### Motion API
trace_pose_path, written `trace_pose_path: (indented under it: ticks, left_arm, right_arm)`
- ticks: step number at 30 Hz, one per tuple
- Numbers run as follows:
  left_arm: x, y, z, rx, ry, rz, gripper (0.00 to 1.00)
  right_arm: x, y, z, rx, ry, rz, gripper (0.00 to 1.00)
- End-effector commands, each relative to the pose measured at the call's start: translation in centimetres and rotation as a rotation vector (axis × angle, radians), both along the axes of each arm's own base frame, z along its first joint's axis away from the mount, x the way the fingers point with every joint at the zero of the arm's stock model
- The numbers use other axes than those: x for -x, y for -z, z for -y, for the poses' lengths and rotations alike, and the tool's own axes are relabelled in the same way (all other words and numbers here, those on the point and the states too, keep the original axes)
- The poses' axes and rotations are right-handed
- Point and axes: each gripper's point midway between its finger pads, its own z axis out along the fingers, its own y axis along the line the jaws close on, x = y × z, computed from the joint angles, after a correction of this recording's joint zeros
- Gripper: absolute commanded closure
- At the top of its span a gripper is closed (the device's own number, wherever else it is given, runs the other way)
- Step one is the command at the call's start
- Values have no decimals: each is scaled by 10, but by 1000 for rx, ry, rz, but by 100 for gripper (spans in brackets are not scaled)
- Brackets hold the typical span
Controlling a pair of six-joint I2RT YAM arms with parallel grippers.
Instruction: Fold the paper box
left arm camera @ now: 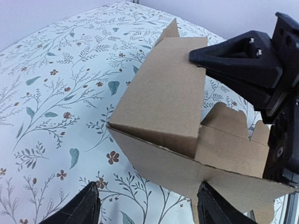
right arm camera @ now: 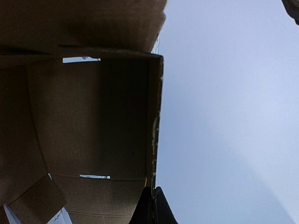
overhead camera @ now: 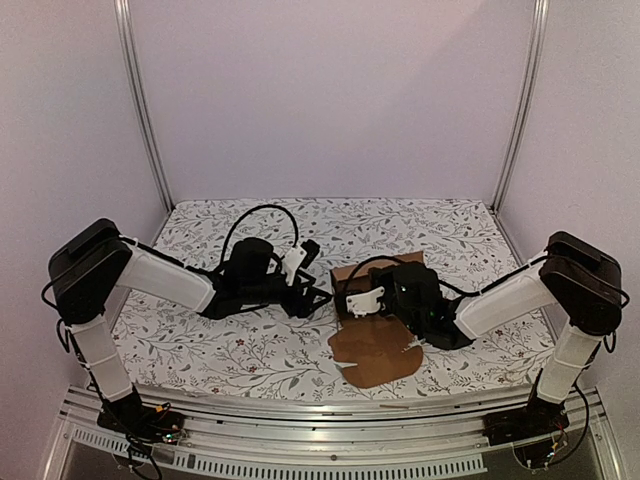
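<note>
Left wrist: box [left arm camera: 163, 102] is gripped by right end effector [right arm camera: 152, 205]; left end effector [left arm camera: 149, 207] is spread open. Mid-fold; loose flaps [left arm camera: 229, 121] should be tucked next.

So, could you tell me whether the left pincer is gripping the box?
No, the left pincer is open, and the box lies ahead of its fingers, not between them.

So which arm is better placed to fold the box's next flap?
Probably left: the left gripper is open and free, facing the box, while the right gripper looks pinched on a box wall, holding it.
</note>
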Motion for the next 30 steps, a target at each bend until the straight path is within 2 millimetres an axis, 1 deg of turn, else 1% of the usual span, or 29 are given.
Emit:
trace_pose_path:
  ticks: [1,3,5,7,10,15,19,22,25,27,30]
  left_arm:
    - [-10,-1,-8,-9,-114,-10,29]
    - [-10,-9,-11,30,-124,-11,29]
    - [-5,-21,-10,96,-104,-6,28]
    - [-1,-31,-9,152,-95,-17,28]
    - [3,-40,-2,203,-63,-52,28]
    - [5,-37,11,260,-40,-121,28]
    - [7,-42,17,294,-36,-143,28]
    - [8,-29,23,219,-42,-155,30]
    - [8,-19,24,178,-53,-157,34]
    - [9,-18,23,175,-62,-154,35]
    - [8,-25,20,161,-88,-124,36]
  right_arm:
    - [7,-3,2,30,-20,20,100]
    - [9,-2,3,44,-30,25,100]
    - [11,-3,4,53,-39,31,100]
    - [13,-1,5,69,-50,34,98]
    - [15,2,6,84,-59,35,97]
    - [19,7,7,94,-63,32,96]
    - [23,11,9,104,-67,31,95]
    - [26,15,11,113,-70,28,95]
    - [26,16,13,112,-63,25,93]
    - [27,16,14,113,-61,23,92]
    - [26,13,13,105,-50,12,91]
